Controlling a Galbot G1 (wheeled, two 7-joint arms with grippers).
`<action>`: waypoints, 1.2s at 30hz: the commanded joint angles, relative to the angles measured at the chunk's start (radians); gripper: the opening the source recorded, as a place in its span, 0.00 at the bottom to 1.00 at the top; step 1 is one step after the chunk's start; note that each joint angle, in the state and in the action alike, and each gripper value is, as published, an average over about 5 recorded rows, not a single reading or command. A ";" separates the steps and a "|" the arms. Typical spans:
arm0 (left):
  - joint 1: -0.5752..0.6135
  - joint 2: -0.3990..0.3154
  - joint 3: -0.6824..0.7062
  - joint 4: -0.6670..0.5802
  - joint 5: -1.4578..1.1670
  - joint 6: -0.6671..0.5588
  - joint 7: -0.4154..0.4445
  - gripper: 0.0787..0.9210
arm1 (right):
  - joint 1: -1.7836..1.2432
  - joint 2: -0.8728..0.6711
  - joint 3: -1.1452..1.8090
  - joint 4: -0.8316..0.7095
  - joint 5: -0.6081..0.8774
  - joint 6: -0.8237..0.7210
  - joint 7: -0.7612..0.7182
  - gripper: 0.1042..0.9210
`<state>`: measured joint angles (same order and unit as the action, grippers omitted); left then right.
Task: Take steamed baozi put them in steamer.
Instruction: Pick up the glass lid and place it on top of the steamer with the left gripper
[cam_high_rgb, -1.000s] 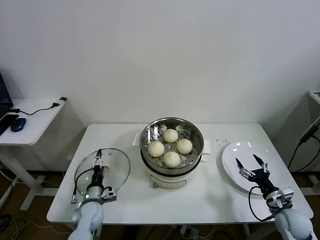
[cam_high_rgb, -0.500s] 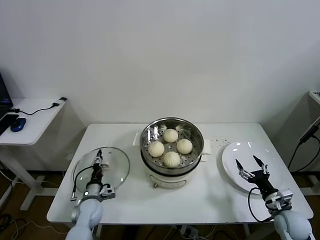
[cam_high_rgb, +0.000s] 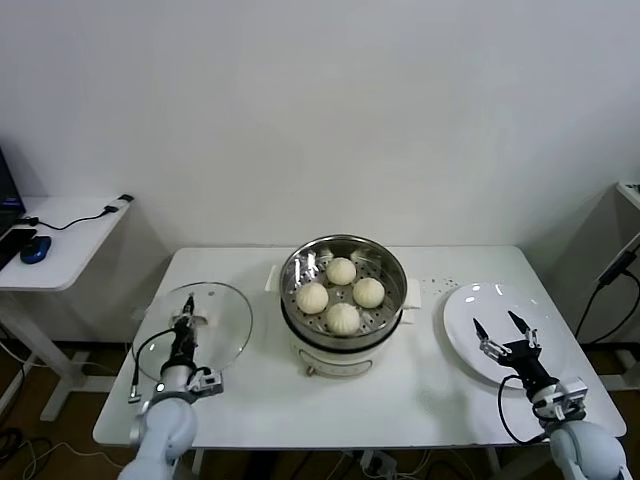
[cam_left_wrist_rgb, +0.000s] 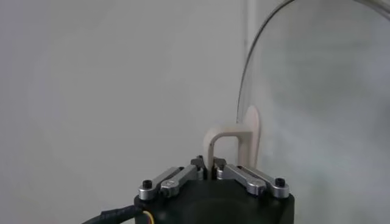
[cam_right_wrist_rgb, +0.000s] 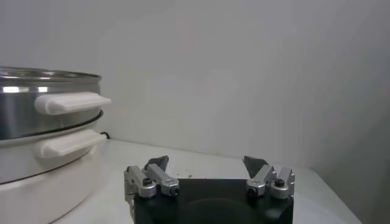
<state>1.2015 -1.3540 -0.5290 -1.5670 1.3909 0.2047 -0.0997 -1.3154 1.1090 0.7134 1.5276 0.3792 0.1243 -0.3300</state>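
Note:
Four cream-white baozi (cam_high_rgb: 341, 294) lie in the shiny steel steamer (cam_high_rgb: 386, 256) on its white cooker base at the table's middle. My left gripper (cam_high_rgb: 186, 312) is shut on the handle of the round glass lid (cam_high_rgb: 218, 318) at the table's left and holds the lid lifted and tilted. In the left wrist view the fingers pinch the cream handle (cam_left_wrist_rgb: 233, 145) of the lid (cam_left_wrist_rgb: 317, 97). My right gripper (cam_high_rgb: 497, 330) is open and empty over the white plate (cam_high_rgb: 475, 300) at the table's right. The steamer's side and handles (cam_right_wrist_rgb: 72, 102) show in the right wrist view.
A side desk (cam_high_rgb: 70, 235) with a blue mouse and cables stands at the far left. The table's front edge (cam_high_rgb: 330, 440) runs just before both arms. A wall rises close behind the table.
My left gripper has moved up and a little left with the glass lid in it, away from the steamer. The right arm has stayed in place.

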 joint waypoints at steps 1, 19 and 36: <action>0.163 0.129 0.012 -0.437 -0.066 0.217 0.061 0.08 | 0.012 -0.003 0.001 -0.013 -0.001 0.003 -0.001 0.88; -0.174 0.271 0.464 -0.624 0.091 0.568 0.547 0.08 | 0.112 -0.048 -0.064 -0.101 -0.017 0.004 0.013 0.88; -0.366 -0.210 0.674 -0.236 0.310 0.581 0.534 0.08 | 0.144 -0.040 -0.055 -0.153 -0.035 0.009 0.023 0.88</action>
<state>0.9519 -1.2976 0.0046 -2.0042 1.5944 0.7351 0.4067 -1.1867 1.0702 0.6592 1.3942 0.3477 0.1324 -0.3099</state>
